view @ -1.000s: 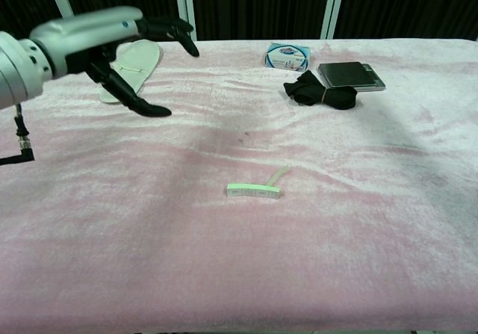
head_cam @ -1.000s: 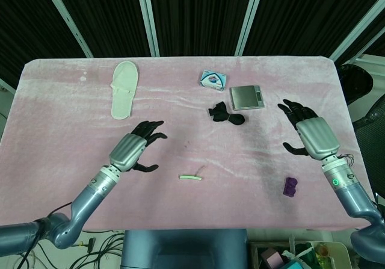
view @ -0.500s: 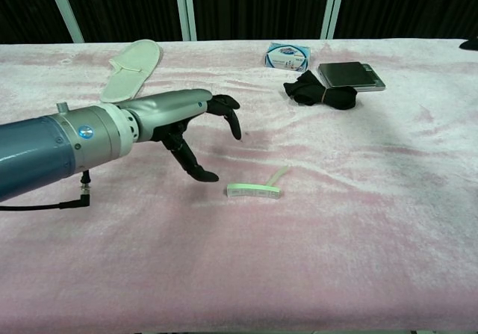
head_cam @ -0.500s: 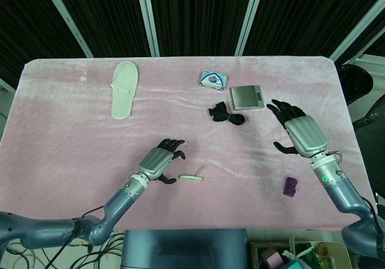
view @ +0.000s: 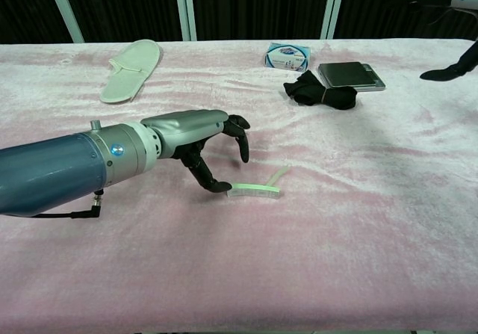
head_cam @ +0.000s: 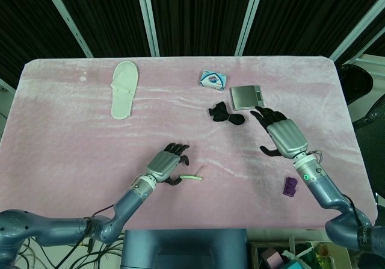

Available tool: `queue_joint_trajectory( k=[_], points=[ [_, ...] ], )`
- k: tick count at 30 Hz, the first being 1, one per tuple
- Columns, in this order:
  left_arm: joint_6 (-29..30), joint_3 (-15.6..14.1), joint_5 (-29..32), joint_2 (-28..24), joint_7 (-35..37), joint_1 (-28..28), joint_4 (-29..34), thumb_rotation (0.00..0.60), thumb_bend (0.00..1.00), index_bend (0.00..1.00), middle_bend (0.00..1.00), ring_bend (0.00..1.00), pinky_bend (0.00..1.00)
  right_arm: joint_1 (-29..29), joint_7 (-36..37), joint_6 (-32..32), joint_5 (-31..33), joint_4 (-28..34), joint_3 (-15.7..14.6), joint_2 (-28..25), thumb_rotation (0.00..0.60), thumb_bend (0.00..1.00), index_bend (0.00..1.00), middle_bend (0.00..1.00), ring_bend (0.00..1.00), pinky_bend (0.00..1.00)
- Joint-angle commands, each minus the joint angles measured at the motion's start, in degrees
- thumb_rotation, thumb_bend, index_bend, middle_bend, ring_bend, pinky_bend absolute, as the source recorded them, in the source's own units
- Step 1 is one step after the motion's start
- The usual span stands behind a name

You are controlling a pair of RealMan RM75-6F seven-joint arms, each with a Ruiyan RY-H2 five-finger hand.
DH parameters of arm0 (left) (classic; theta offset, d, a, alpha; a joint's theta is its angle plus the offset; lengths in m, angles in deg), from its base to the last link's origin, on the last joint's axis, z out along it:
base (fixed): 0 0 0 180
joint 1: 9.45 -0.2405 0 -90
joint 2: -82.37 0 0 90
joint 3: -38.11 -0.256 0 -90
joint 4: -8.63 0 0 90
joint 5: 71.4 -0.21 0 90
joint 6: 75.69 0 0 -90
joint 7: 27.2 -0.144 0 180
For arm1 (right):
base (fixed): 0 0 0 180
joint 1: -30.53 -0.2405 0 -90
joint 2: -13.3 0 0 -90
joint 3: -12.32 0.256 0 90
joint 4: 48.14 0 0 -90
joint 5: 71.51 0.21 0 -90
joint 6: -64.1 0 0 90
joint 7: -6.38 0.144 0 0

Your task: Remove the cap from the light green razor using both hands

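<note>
Razor (view: 254, 190) flat on pink cloth (view: 358, 222), near front edge — left hand (view: 198, 136) just beside its head, fingers curved and spread, thumb tip at its end, gripping nothing — right hand (head_cam: 281, 134) well apart, spread wide, empty.

two blue-grey arms, silver-and-black hands

each arm is a glossy blue-grey tube ending in a silver wrist ring with a small lit dot. the left hand (view: 196, 141) and right hand (head_cam: 281, 136) have silver backs and black fingers. a thin black cable trails under the left forearm.
</note>
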Motion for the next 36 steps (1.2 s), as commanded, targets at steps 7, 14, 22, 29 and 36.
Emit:
queue_joint_trajectory(
  k=[7,14,22,29,36],
  points=[
    [-2.2,0.1,1.0,1.4,0.8,0.9,-2.0,0.600,0.32,0.40,0.07,0.00,0.00,-0.2,-0.6,0.3,0.0,-0.1,-0.2,0.8,0.600,0.23,0.01,0.00,0.06,0.15],
    [-2.4,-0.1,0.8,3.6,1.1,1.2,-4.7,0.600,0.36,0.44,0.09,0.00,0.00,0.1,-0.4,0.5,0.1,-0.8,-0.5,0.8,0.600,0.23,0.01,0.00,0.06,0.15],
    [-2.0,-0.1,0.3,4.4,1.1,1.2,-5.1,0.600,0.40,0.50,0.12,0.00,0.00,0.5,0.8,0.7,-0.5,-1.8,-1.0,0.9,0.600,0.23,0.01,0.00,0.06,0.15],
    [-2.2,-0.3,1.7,4.2,-0.4,1.3,-5.2,0.600,0.42,0.53,0.15,0.00,0.00,0.7,1.6,0.7,-0.8,-2.3,-1.2,0.8,0.600,0.23,0.01,0.00,0.06,0.15],
    [-0.8,0.6,1.7,4.8,0.1,1.0,-5.1,0.600,0.46,0.55,0.15,0.00,0.00,0.7,1.5,0.8,-0.8,-2.3,-1.3,0.9,0.600,0.23,0.01,0.00,0.06,0.15]
  ],
)
